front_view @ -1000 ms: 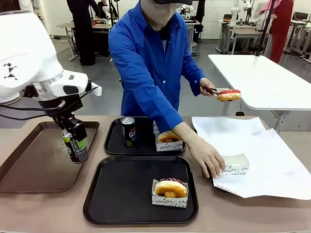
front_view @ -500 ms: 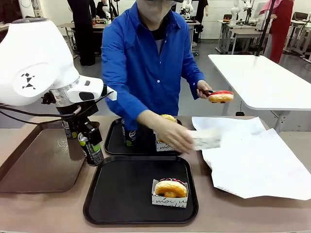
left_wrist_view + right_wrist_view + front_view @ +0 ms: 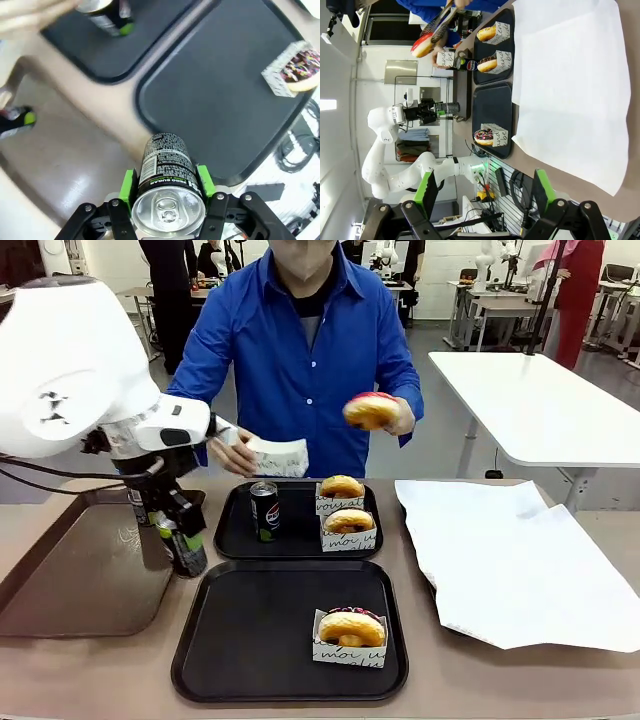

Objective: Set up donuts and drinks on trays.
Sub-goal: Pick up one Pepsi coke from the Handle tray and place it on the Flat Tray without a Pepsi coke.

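My left gripper (image 3: pixel 180 540) is shut on a black drink can (image 3: pixel 188 556), held upright just left of the near black tray (image 3: pixel 250 640), over the edge of the brown tray. From the left wrist, the can (image 3: pixel 165 172) sits between the green pads, its silver top toward the camera. A boxed donut (image 3: pixel 350 632) sits on the near tray. On the far tray (image 3: pixel 232 535) stand another can (image 3: pixel 264 510) and two boxed donuts (image 3: pixel 341 490). The person holds an empty white box (image 3: pixel 278 457) and a red-glazed donut (image 3: pixel 371 410). My right gripper (image 3: pixel 485 192) is open, holding nothing.
A glossy brown tray (image 3: pixel 70 580) lies at the left. A large white paper sheet (image 3: pixel 520 560) covers the table's right side. The person stands close behind the far tray. Another white table (image 3: pixel 540 400) stands beyond at the right.
My left arm carried the can rightward from over the brown tray to the near tray's left edge. The person lifted the empty box off the paper and brought the donut in toward the chest.
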Tool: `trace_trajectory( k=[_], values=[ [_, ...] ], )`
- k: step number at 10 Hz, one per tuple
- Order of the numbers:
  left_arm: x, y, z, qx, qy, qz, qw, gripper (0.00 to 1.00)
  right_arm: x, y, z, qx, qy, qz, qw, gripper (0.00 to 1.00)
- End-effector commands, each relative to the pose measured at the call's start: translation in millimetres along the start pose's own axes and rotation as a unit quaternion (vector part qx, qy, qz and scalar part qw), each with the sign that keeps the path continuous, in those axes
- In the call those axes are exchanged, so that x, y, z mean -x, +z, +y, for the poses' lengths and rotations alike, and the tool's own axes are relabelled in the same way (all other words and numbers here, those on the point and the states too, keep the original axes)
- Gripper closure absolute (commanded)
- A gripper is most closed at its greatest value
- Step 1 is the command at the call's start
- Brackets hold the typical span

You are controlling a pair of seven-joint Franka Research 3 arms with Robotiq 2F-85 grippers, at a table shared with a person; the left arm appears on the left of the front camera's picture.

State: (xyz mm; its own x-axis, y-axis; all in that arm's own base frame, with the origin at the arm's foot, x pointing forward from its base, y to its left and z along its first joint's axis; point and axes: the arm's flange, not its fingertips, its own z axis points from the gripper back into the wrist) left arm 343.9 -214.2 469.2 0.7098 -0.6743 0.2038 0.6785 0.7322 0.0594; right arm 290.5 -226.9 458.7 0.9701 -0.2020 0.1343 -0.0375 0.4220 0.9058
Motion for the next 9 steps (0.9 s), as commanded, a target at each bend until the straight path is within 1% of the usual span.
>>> trace_trajectory(
  k=[1, 2, 3, 4, 6, 7, 9],
  values=[
    [67, 80, 24, -0.132, 0.099, -0.065, 0.984, 0.42, 0, 1, 0, -0.008, 0.007, -0.002, 1.000, 0.00],
    [75, 95, 43, -0.150, 0.127, -0.054, 0.979, 0.42, 0, 1, 0, -0.008, 0.007, -0.002, 1.000, 0.00],
    [78, 89, 43, -0.145, 0.131, -0.046, 0.980, 0.42, 0, 1, 0, -0.008, 0.007, -0.002, 1.000, 0.00],
    [80, 86, 42, -0.131, 0.130, -0.050, 0.982, 0.42, 0, 1, 0, -0.008, 0.007, -0.002, 1.000, 0.00],
    [78, 82, 52, -0.092, 0.142, -0.045, 0.985, 0.42, 0, 1, 0, -0.008, 0.007, -0.002, 1.000, 0.00],
    [90, 101, 52, -0.131, 0.129, -0.054, 0.981, 0.42, 0, 1, 0, -0.008, 0.007, -0.002, 1.000, 0.00],
    [90, 101, 52, -0.131, 0.129, -0.054, 0.981, 0.42, 0, 1, 0, -0.008, 0.007, -0.002, 1.000, 0.00]
  ],
)
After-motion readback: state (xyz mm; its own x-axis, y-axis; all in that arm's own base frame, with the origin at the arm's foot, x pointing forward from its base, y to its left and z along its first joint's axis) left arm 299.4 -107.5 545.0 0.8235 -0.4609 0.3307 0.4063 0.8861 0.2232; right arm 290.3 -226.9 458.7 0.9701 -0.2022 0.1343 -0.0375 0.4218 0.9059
